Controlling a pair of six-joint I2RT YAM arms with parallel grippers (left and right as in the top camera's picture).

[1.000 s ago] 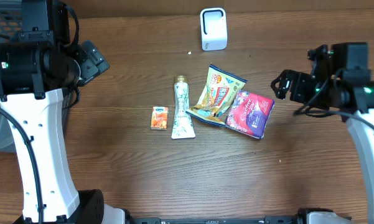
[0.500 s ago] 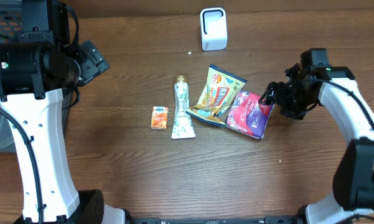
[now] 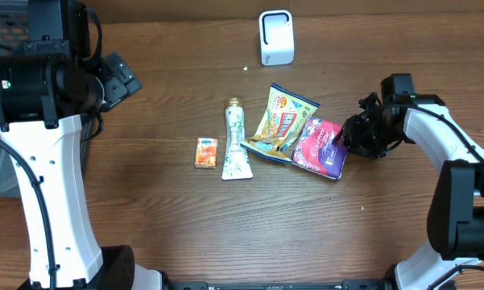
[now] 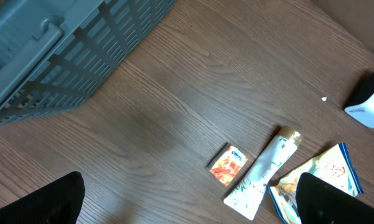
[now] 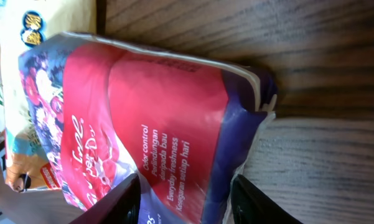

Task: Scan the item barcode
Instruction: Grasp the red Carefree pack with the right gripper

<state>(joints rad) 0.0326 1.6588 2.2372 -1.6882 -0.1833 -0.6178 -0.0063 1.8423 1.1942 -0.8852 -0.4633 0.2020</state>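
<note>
A red and purple pouch (image 3: 323, 146) lies flat right of the table's centre, one item among several. My right gripper (image 3: 344, 138) is at its right end. In the right wrist view the pouch (image 5: 149, 124) fills the frame, and my right gripper (image 5: 187, 202) straddles its purple end with one black finger (image 5: 115, 202) on each side, half closed; I cannot make out a firm pinch. No barcode shows on it. The white scanner (image 3: 275, 37) stands at the far edge. My left gripper (image 4: 190, 208) hangs high over the left side, wide open and empty.
A yellow snack bag (image 3: 283, 121) touches the pouch's left side. Left of it lie a white tube (image 3: 236, 141) and a small orange packet (image 3: 206, 152). A grey slatted basket (image 4: 62, 56) sits on the table's left side.
My right arm came in from the right and down to the pouch's right end, and its jaws narrowed around it. The left arm and the items have not moved.
</note>
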